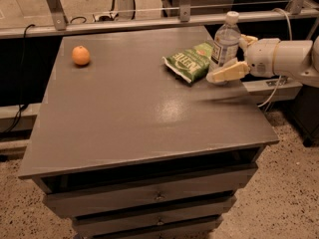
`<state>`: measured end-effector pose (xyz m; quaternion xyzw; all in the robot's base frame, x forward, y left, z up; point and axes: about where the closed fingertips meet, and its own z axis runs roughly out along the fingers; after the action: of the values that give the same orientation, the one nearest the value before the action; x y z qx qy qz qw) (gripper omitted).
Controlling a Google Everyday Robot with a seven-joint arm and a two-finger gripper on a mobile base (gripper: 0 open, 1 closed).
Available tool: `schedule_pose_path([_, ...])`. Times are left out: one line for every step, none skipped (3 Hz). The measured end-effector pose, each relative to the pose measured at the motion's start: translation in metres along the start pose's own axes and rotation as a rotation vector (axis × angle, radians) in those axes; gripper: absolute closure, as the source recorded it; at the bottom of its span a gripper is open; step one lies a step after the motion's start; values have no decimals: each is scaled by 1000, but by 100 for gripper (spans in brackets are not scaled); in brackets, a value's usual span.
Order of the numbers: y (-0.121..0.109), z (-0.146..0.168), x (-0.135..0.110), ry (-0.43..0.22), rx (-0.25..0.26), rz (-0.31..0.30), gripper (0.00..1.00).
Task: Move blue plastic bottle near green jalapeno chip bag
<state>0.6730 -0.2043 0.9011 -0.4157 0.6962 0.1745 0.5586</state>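
Note:
The blue plastic bottle (225, 43) stands upright on the grey table (139, 108) near its far right edge, white cap on top. The green jalapeno chip bag (191, 61) lies flat just left of it, almost touching its base. My gripper (228, 59) reaches in from the right and is open. One cream finger (227, 73) is in front of the bottle's base and the other finger (248, 39) is behind it to the right. The bottle stands between them and rests on the table.
An orange (80, 55) sits at the table's far left. A metal rail (149, 21) runs behind the table. Drawers (149, 198) are under the top. The table's right edge is close under my arm (284, 58).

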Motion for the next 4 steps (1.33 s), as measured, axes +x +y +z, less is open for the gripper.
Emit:
schedule_pose_path([1,-4,2,5,8,5,0])
schedule_pose_path([2,-28,-1,16,29,-3,0])
schedule_pose_path([6,-55,-6,29,50,-14,0])
schedule_pose_path([8,-85,-15,37,42,-41,0])
